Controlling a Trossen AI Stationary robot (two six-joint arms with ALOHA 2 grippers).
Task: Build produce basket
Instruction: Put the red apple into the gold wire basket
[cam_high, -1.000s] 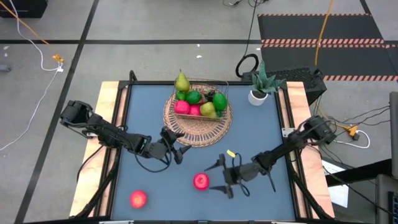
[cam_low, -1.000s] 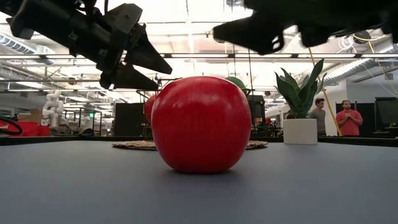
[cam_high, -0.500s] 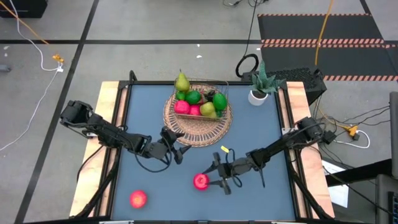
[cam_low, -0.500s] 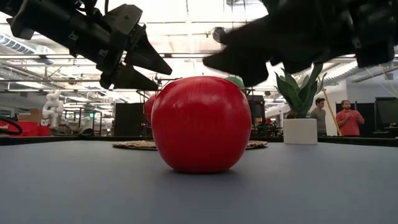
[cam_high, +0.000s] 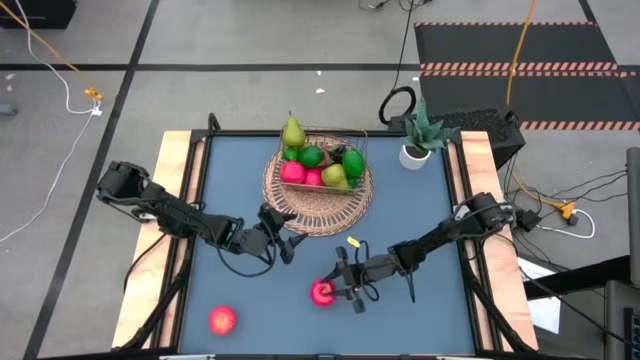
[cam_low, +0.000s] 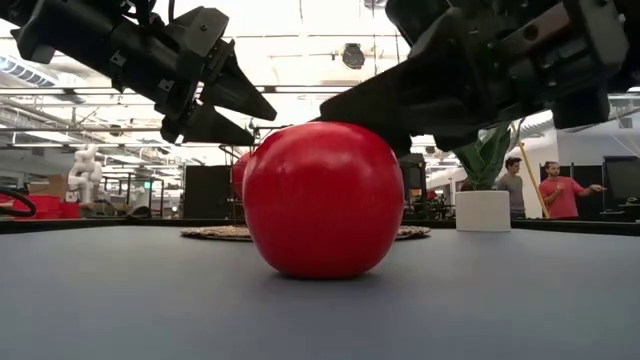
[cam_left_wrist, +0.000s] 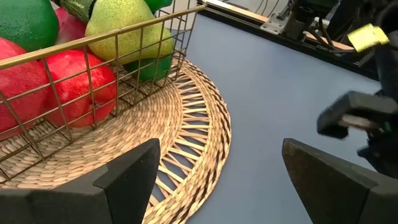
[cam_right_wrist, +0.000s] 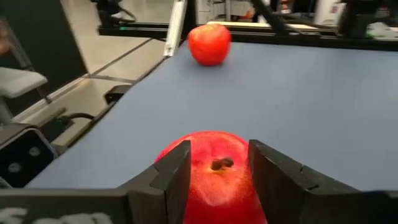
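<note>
A: Fruit count?

B: 2 red apples loose on the table (cam_high: 220, 200). Near apple (cam_high: 322, 291) sits about 6 o'clock from the basket (cam_high: 318, 187), well apart from it. Far apple (cam_high: 222, 320) is at roughly 7 o'clock, near the table's front-left corner. In the basket I count 7 pieces: 2 pink-red ones (cam_high: 292, 171), 2 pears (cam_high: 292, 132), a lime (cam_high: 311, 156) and 2 more green fruits (cam_high: 352, 161). Some may be hidden.

A: Right gripper?

B: My right gripper (cam_high: 340, 283) is low at the near apple, coming in from its 3 o'clock side. Fingers (cam_right_wrist: 171, 180) are closing, 1 on each side of the apple's top, stem dimple between them. Can't tell if the pads touch the skin.

A: Left?

B: Left gripper (cam_high: 284, 236) waits at the woven mat's edge, about 7 o'clock, fingers (cam_left_wrist: 134, 174) spread wide, holding nothing.

A: Anything else on deck?

B: 1 white pot with plant (cam_high: 416, 152) at the basket's 3 o'clock. 2 people (cam_low: 562, 190) in the room behind.
</note>
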